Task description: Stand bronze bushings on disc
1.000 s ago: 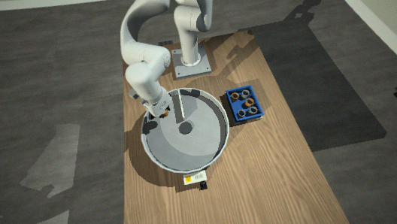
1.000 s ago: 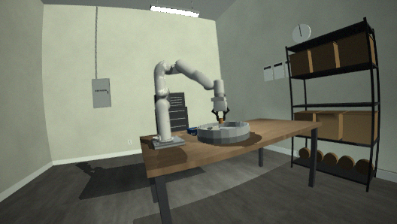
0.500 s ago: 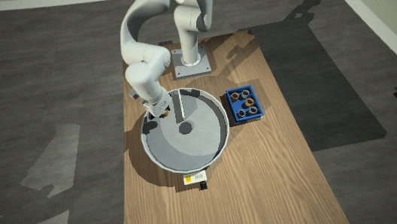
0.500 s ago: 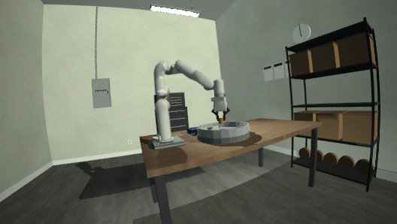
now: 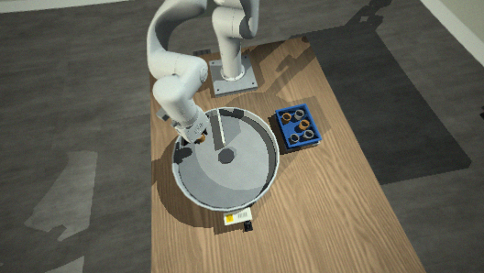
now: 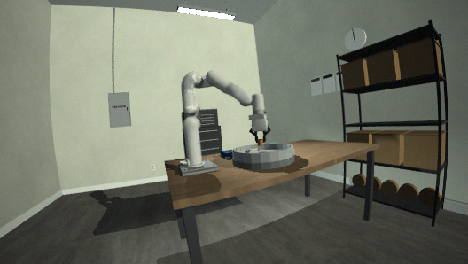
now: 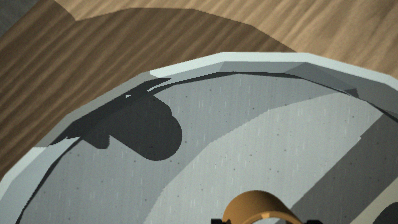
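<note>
Bushing (image 5: 202,138) (image 6: 261,143) (image 7: 257,206), bronze — gripped between the fingers (image 5: 200,138) (image 6: 261,140) — above the disc (image 5: 247,169) (image 7: 220,160).

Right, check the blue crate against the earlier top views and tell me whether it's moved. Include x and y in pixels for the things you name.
No. Judged against the arm's base plate (image 5: 248,85) (image 6: 209,167) in the top view, the blue crate (image 5: 303,144) (image 6: 225,155) shows no visible shift or turn.
</note>
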`<action>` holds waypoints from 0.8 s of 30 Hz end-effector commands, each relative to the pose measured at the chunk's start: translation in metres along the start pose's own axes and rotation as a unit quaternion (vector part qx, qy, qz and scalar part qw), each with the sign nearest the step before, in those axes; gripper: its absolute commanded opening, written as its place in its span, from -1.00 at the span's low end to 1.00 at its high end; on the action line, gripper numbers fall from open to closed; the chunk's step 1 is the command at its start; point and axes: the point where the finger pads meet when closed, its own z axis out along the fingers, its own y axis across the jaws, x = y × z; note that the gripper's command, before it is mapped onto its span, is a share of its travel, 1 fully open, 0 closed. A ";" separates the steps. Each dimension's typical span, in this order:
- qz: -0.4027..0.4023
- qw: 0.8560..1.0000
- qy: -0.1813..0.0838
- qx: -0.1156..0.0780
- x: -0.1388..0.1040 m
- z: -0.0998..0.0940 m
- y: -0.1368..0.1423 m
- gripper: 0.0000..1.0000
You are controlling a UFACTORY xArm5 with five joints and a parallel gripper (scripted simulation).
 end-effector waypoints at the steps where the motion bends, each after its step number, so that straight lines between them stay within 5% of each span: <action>1: 0.000 1.000 -0.001 0.002 0.000 -0.001 -0.001 -1.00; 12: 0.000 1.000 -0.001 0.002 0.000 0.000 -0.001 -1.00; 17: 0.000 1.000 -0.001 0.002 0.001 0.021 -0.002 -1.00; 24: 0.000 1.000 -0.001 0.002 0.001 0.023 -0.002 -1.00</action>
